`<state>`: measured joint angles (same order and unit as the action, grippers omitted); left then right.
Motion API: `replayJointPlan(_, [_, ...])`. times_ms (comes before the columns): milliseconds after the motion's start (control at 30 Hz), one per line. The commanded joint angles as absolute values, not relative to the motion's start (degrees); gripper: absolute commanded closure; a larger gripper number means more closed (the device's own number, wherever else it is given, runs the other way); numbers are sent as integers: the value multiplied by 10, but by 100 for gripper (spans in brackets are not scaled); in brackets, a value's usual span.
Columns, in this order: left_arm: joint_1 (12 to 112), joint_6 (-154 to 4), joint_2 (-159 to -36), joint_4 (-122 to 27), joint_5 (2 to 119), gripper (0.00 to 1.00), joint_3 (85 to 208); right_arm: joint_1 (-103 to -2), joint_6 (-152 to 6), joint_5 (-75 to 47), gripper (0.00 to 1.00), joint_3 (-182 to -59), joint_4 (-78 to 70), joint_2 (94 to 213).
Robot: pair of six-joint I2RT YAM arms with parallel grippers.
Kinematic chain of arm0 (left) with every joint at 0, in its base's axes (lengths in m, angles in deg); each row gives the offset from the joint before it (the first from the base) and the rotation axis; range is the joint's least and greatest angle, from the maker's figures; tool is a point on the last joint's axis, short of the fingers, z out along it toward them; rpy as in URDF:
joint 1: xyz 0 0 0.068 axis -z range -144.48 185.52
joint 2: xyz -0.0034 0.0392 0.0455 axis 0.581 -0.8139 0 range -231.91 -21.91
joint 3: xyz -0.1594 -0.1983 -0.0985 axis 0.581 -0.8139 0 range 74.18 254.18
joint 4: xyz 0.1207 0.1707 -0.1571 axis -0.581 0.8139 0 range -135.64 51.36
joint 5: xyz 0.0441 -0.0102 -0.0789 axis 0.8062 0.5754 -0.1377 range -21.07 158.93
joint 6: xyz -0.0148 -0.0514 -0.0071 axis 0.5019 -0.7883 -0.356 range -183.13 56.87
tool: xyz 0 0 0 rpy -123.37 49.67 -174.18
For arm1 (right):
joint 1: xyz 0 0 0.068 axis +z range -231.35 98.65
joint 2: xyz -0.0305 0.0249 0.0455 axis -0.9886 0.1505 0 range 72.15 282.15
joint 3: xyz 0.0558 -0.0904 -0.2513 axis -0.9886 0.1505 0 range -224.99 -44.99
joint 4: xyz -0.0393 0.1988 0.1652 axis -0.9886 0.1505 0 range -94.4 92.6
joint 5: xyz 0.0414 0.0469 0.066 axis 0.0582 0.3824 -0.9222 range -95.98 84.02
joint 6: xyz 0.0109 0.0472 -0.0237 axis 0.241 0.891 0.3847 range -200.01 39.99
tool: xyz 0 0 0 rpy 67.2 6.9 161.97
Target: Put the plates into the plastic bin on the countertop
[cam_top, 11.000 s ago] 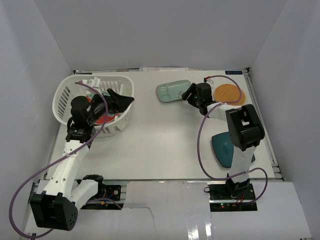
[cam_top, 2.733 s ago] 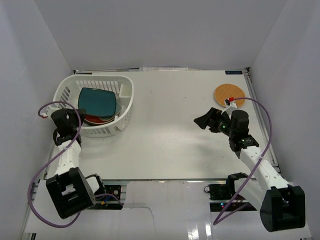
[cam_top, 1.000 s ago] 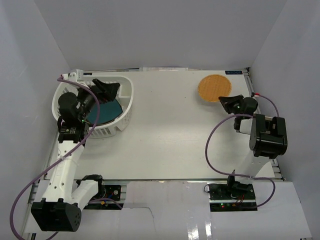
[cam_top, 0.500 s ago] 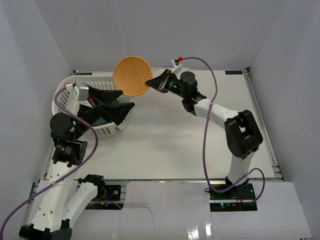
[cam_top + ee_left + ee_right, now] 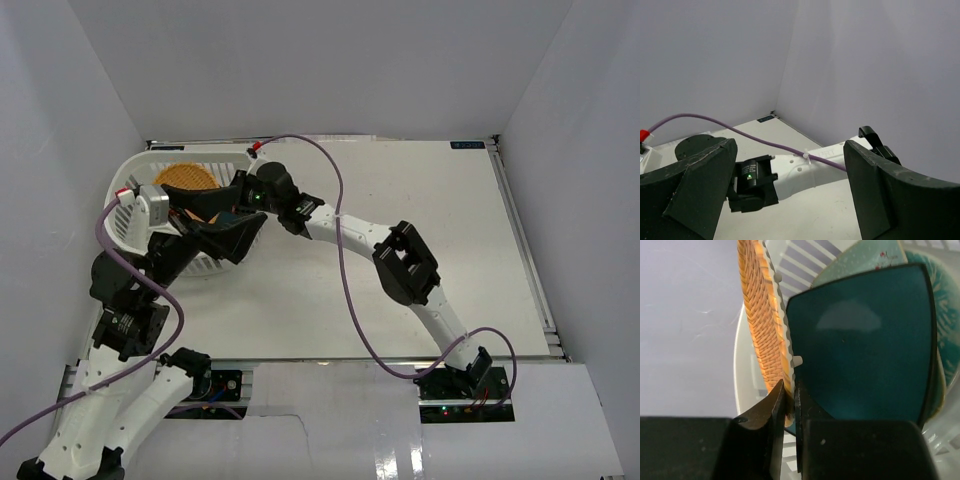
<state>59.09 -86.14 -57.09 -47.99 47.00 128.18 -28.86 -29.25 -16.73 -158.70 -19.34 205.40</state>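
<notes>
The orange woven plate (image 5: 186,177) (image 5: 762,325) stands on edge inside the plastic bin (image 5: 128,178), and my right gripper (image 5: 224,194) (image 5: 790,396) is shut on its rim. Just beside it in the bin lies the dark-teal square plate (image 5: 865,345), on top of other plates: a teal scalloped one (image 5: 946,315) and a pale-green one (image 5: 867,254) show at its edges. My left gripper (image 5: 246,224) (image 5: 790,150) hovers open and empty over the bin's near right side. In the left wrist view it looks at the right arm's white link (image 5: 805,172).
The white countertop (image 5: 420,240) stretches to the right of the bin, crossed by the outstretched right arm (image 5: 350,228) and its purple cable (image 5: 335,190). Pale grey walls (image 5: 60,150) close in the left, back and right sides.
The right arm has carried the orange woven plate from the air beside the bin down into it. The left arm has lifted a little and stayed open.
</notes>
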Motion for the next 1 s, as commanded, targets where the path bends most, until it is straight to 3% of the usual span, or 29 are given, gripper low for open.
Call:
replayJointPlan(0, [602, -831, -552, -461, 530, 2, 1280, -284, -283, -126, 92, -1637, -189, 2062])
replayJointPlan(33, [603, -826, -549, -461, 542, 2, 1274, -281, -285, -120, 90, -1638, -186, 2062])
replayJointPlan(100, [607, -822, -543, -462, 552, 2, 1268, -276, -289, -99, 76, -1627, -179, 2057])
replayJointPlan(167, [608, -819, -541, -462, 563, 2, 1260, -276, -295, -91, 52, -1617, -180, 2052])
replayJointPlan(367, [610, -818, -538, -460, 581, 2, 1261, -275, -332, -63, 15, -1608, -159, 2034])
replayJointPlan(500, [610, -821, -543, -457, 596, 2, 1270, -274, -354, -41, 11, -1597, -147, 2014])
replayJointPlan(567, [609, -825, -548, -436, 623, 2, 1279, -273, -363, -35, 1, -1575, -151, 2001])
replayJointPlan(667, [609, -835, -555, -415, 649, 2, 1303, -274, -378, -33, 10, -1556, -153, 1976])
replayJointPlan(967, [610, -855, -574, -385, 724, 2, 1352, -282, -435, -15, 10, -1458, -148, 1862])
